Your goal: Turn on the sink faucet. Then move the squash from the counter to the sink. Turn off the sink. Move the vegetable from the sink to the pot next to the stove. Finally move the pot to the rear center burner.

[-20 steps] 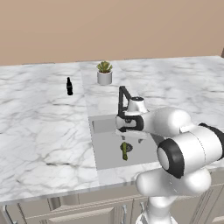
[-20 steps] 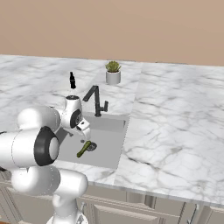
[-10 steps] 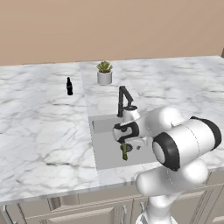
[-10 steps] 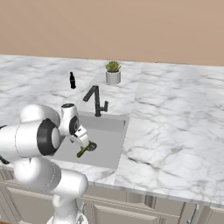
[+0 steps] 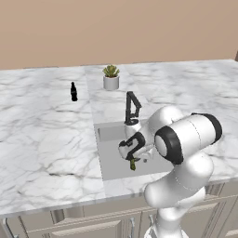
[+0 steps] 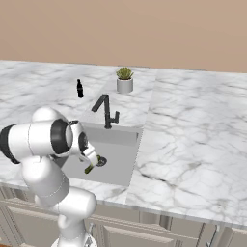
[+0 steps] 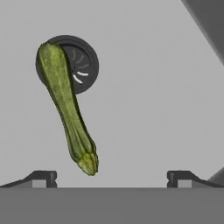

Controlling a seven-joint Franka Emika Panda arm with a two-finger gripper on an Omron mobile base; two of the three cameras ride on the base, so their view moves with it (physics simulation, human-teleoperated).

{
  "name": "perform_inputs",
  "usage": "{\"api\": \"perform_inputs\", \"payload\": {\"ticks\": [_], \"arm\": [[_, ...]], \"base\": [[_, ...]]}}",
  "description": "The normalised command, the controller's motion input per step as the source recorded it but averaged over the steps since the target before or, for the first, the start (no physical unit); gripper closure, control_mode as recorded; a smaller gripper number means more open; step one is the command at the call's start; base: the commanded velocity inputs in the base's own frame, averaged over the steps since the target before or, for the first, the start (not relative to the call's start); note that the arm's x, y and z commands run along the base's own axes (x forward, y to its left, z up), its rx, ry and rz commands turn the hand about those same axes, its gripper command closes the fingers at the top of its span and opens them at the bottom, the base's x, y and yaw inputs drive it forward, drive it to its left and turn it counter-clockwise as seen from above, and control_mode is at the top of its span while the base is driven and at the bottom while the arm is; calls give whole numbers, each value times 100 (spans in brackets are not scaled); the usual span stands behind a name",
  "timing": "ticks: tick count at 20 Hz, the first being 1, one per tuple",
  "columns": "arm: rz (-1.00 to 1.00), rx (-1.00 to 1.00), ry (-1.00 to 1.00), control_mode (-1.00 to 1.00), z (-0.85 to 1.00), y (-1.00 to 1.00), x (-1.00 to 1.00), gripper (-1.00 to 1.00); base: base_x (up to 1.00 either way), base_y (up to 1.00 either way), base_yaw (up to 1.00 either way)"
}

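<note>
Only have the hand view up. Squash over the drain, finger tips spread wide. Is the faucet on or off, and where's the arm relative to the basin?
Observer: No water stream shows under the faucet in either base view; the handle position I cannot read.
Operator: And the arm?
Observer: It's bent down into the sink, with the gripper low at the front half, just above the squash.
Operator: Anything else near the sink I could clip on the way out?
Observer: Behind it on the counter stand a small potted plant and a dark bottle, both well clear of the basin.
</note>
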Motion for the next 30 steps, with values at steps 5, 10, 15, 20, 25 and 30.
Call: {"api": "perform_inputs", "payload": {"ticks": [5,10,15,20,25,30], "arm": [[0,-5,2,-100,-33,5,26,-100],[0,-1,3,-100,-25,1,37,-100],[0,-1,2,-100,-23,0,39,-100],[0,0,3,-100,-29,0,21,-100],[0,0,0,-100,-32,0,5,-100],[0,0,0,-100,-34,0,7,100]], "base": [[0,0,0],[0,0,0],[0,0,0],[0,0,0],[0,0,0],[0,0,0]]}}
